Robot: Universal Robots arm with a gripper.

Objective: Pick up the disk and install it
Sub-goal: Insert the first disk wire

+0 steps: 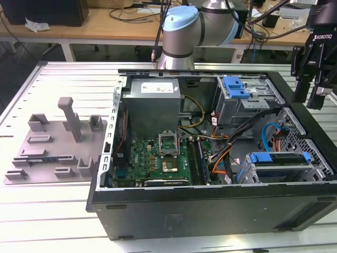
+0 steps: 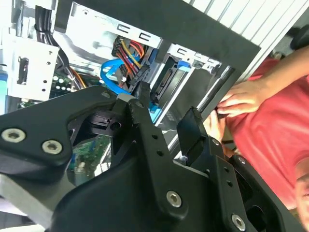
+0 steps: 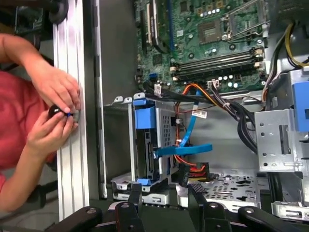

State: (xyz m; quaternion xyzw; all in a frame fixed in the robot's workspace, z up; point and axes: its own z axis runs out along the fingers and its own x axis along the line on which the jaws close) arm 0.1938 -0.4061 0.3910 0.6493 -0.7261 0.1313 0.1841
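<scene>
The gripper (image 3: 165, 193) hangs open and empty, the disk (image 3: 145, 145) apart from its jaws, seated in the drive cage (image 3: 166, 123).

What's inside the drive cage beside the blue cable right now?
A disk on blue rails sits edge-on in the cage; the cage wall hides its label and connectors. The open gripper holds nothing.

A pale, ribbed metal bench (image 1: 58, 221) spreads across the foreground under even, bright light. Behind it stands a long wooden desk (image 1: 105, 26) on white legs (image 1: 67, 50), strewn with cables (image 1: 138, 11).
</scene>
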